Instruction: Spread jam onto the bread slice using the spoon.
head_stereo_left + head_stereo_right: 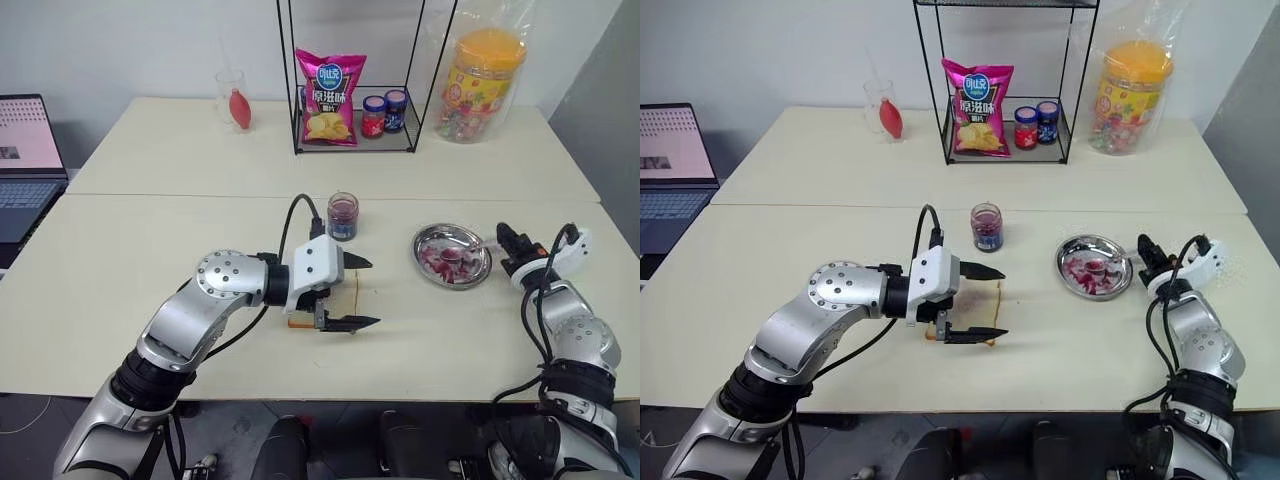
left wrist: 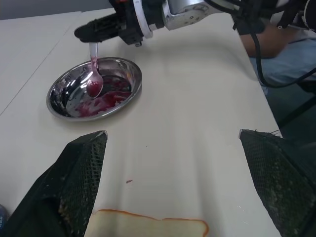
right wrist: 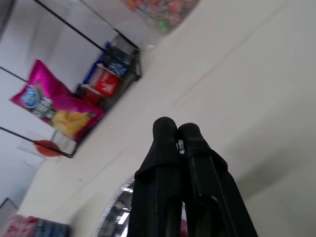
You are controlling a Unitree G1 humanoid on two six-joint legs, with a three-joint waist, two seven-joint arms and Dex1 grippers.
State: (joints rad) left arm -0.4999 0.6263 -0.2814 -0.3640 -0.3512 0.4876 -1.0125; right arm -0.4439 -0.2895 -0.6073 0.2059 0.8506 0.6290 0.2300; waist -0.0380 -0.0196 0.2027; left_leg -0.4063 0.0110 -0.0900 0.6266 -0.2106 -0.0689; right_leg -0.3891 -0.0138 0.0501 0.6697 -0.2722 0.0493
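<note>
The bread slice point(image 1: 978, 303) lies flat on the near table, pale with a tan crust. My left gripper point(image 1: 362, 292) stands open over it, one black finger on either side; the crust edge point(image 2: 148, 224) shows between the fingers in the left wrist view. The jam point(image 1: 343, 215) is in a small clear jar just beyond the bread. To the right, my right gripper point(image 2: 98, 29) is shut on the handle of the spoon point(image 2: 94, 74). The spoon's jam-coated bowl hangs down into a round metal plate point(image 1: 425, 245) smeared with jam.
A black wire rack point(image 1: 300, 100) at the back holds a pink chips bag point(image 1: 330, 95) and two small lidded jars point(image 1: 385, 113). A large candy jar point(image 1: 483, 85) stands to its right, a glass point(image 1: 233, 100) to its left. A laptop point(image 1: 28, 150) sits far left.
</note>
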